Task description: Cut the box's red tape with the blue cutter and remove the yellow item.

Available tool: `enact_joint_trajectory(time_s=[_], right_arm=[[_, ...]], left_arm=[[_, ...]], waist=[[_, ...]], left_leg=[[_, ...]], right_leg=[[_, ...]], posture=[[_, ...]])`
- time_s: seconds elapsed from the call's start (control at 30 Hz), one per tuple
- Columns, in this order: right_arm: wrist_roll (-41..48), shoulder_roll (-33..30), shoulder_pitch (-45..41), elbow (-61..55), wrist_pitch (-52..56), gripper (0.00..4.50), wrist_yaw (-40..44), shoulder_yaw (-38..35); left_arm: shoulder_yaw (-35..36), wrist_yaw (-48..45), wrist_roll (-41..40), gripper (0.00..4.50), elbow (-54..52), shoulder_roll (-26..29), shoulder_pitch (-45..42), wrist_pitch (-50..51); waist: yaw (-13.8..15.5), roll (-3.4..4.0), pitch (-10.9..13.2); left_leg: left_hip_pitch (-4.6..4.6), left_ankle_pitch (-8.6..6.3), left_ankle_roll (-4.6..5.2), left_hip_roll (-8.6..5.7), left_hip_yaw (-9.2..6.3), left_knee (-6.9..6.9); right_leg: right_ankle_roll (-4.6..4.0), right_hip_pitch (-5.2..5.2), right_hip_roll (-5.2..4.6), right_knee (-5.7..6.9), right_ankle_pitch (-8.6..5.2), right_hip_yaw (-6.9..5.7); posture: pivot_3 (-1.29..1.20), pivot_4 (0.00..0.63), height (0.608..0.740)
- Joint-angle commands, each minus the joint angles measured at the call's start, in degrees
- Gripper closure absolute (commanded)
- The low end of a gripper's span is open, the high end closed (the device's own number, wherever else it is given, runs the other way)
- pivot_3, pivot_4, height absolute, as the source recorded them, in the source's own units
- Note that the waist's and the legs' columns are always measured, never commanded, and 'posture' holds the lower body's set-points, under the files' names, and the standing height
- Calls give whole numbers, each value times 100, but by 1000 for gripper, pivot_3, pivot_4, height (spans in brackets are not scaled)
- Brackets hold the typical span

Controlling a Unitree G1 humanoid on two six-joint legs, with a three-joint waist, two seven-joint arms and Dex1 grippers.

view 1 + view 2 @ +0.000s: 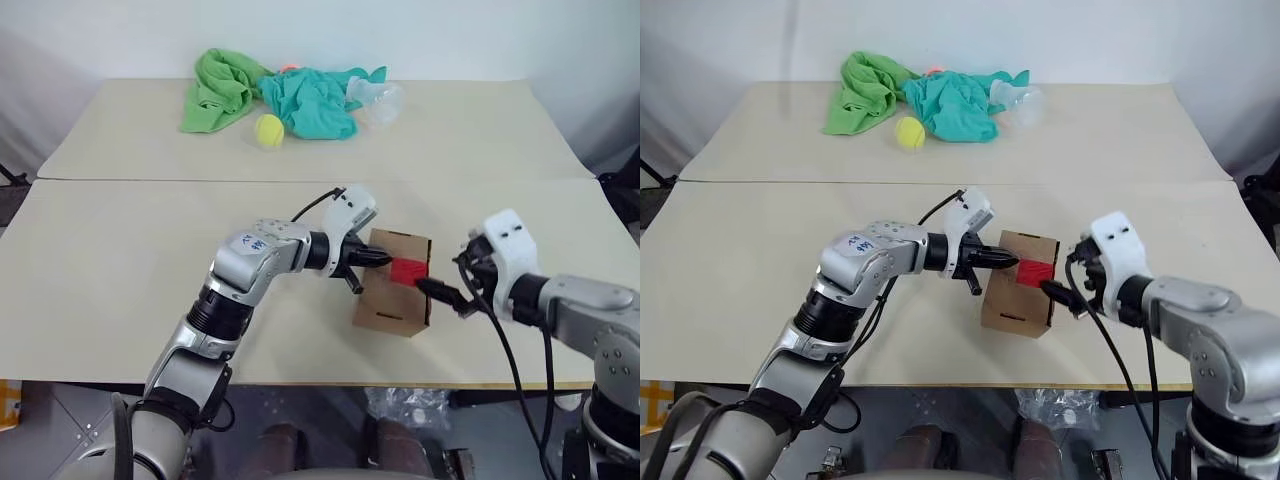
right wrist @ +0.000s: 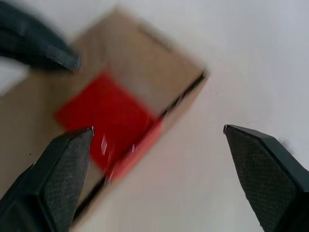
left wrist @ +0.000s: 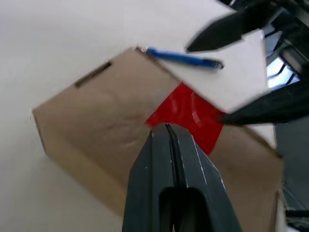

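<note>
Left wrist view: blue cutter (image 3: 184, 57) on bench beside box (image 3: 96, 111); slim, rigid, likely slippery; pinch mid-shaft.
Left gripper (image 3: 166, 126): pressed together over red tape (image 3: 186, 116).
Right gripper (image 2: 157, 133): spread, empty.

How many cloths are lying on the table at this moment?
2. A green cloth is at the table's far edge; a teal cloth is bunched beside it, by the tennis ball. More could be hidden beneath them.

Both arms are silver-grey metal with black joint rings and white wrist housings. Black cables loop along them. The left arm (image 1: 250, 262), lower left of the frame, bears blue handwriting.
</note>
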Motion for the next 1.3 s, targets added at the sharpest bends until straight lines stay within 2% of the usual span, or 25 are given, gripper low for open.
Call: enact_joint_trajectory(time_s=[0.03,0.27,0.57,1.0,1.3], right_arm=[[101,-43,95,-240,31,14,-113,-229],[373,-355,648,-402,31,14,-14,-411],[339,-618,837,-244,-59,14,5,-122],[43,-1517,1829,416,-1739,14,482,570],[-200,-1755,2418,802,-3287,14,1079,594]], left_arm=[[-106,-58,55,4500,-84,-18,14,-179],[-237,-110,135,4500,-45,32,57,-301],[-260,-150,210,4500,-45,54,67,-335],[-308,-125,291,4500,-33,49,104,-337],[-310,-75,309,4500,-39,36,106,-310]], waist=[[-2,-1,0],[4,-1,0],[9,-1,-1],[7,-3,-1],[14,-4,-1]], left_leg=[[2,0,0,1,-1,1],[6,0,2,4,-2,1],[5,-1,4,4,-5,0],[6,-2,9,5,-4,1],[6,-2,9,5,-4,2]], right_leg=[[0,1,0,1,0,-1],[0,2,0,1,0,3],[-1,2,-2,-1,0,3],[0,4,-2,-4,0,2],[0,6,-2,-5,0,1]], posture=[[0,150,740],[0,150,740],[0,150,740],[0,150,740],[0,150,740]])
